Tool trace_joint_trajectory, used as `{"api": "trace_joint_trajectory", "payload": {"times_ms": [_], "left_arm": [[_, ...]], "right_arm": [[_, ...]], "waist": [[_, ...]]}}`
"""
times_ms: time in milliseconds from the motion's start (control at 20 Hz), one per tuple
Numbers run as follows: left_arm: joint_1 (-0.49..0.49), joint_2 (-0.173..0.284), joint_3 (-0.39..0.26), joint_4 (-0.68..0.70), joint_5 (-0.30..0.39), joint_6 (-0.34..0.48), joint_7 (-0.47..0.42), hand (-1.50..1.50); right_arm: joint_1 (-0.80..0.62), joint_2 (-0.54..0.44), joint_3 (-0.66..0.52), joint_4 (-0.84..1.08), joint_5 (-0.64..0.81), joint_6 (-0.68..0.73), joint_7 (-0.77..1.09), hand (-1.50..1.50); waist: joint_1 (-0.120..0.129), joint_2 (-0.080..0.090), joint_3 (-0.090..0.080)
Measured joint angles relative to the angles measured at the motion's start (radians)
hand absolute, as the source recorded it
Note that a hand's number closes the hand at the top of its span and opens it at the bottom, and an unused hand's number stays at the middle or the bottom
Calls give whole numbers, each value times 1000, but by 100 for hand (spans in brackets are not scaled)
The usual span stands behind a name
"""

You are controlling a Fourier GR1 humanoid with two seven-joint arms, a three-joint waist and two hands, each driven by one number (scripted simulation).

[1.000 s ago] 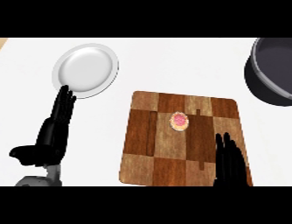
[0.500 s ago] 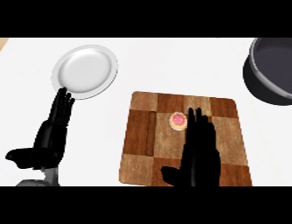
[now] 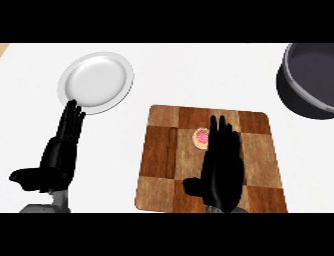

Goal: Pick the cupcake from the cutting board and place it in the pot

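You have one cupcake (image 3: 200,137) on the board (image 3: 162,170), one pot (image 3: 321,80), one plate (image 3: 96,82); right hand (image 3: 222,165) flat beside the cupcake, left hand (image 3: 59,150) open, both holding nothing.

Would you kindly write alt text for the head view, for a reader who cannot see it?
The robot's open right hand lies over a wooden cutting board, fingertips beside a pink-frosted cupcake. A dark pot stands at upper right, a white plate at upper left, with the open left hand resting below it.

Pink-topped cupcake (image 3: 201,138) on brown checkered cutting board (image 3: 162,165); dark grey pot (image 3: 319,80), white plate (image 3: 95,81).
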Motion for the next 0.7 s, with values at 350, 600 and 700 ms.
{"api": "trace_joint_trajectory", "payload": {"times_ms": [350,600,700], "left_arm": [[23,-29,-19,-31,-39,8,11,0],[-9,-31,-2,-25,-37,4,34,0],[6,-29,2,-35,-36,-6,29,0]], "right_arm": [[-38,-1,-27,71,-42,-39,-23,150],[-73,6,-34,119,56,-74,-42,150],[-71,6,-41,107,85,-77,-51,150]], "waist": [[-1,-5,-2],[-1,-7,-2],[-1,-8,-1]]}}
